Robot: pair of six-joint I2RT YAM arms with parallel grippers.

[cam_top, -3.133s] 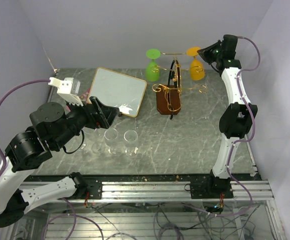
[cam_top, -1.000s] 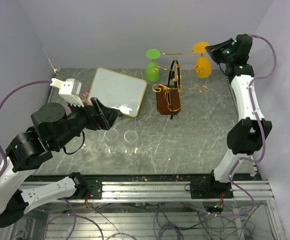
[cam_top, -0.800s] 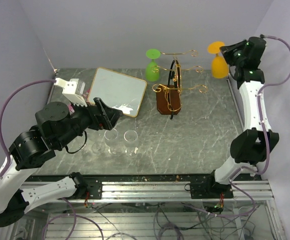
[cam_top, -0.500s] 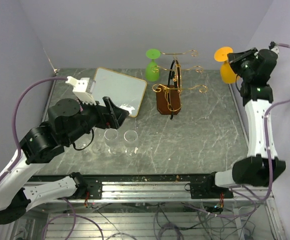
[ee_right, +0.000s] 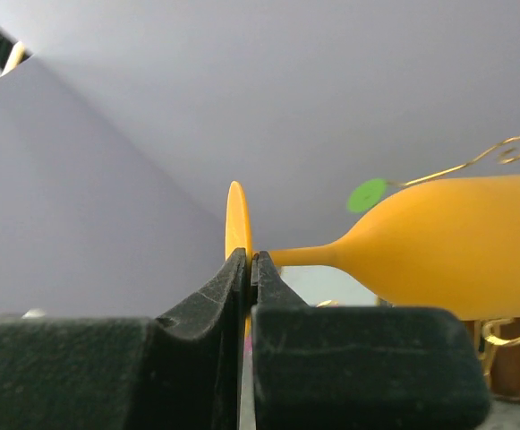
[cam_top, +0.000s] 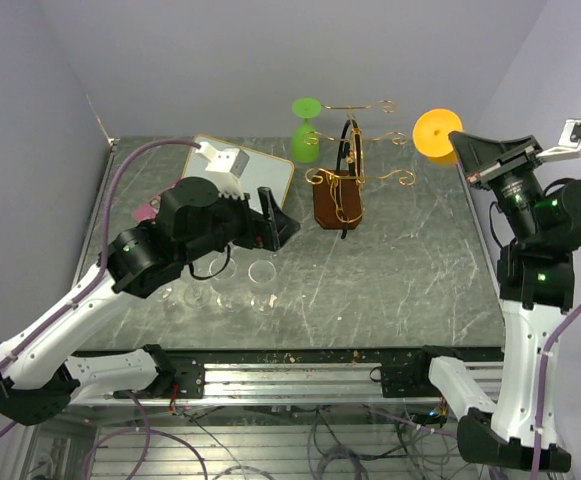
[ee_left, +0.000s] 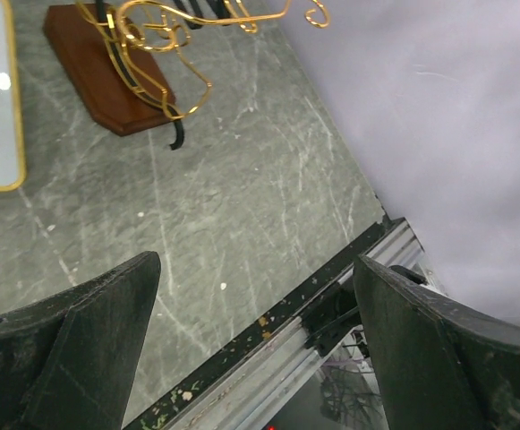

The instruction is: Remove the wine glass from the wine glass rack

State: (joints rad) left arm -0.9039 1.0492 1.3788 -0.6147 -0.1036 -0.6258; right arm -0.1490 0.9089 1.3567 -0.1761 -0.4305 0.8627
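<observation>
Glass [cam_top: 436,133] clear of rack [cam_top: 342,190], pinched by right gripper [cam_top: 467,150].
Top: glass at two o'clock from rack. Left wrist: left gripper [ee_left: 252,269] spread wide, empty. Right wrist: fingers [ee_right: 206,305] clamp the rim of the foot; carry slowly, as the bowl overhangs sideways.

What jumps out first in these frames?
The orange wine glass stands out: the right gripper is shut on the edge of its foot, holding it in the air right of the wine glass rack, clear of it. A green wine glass hangs upside down on the rack's other end, and the left gripper is open above the table.
</observation>
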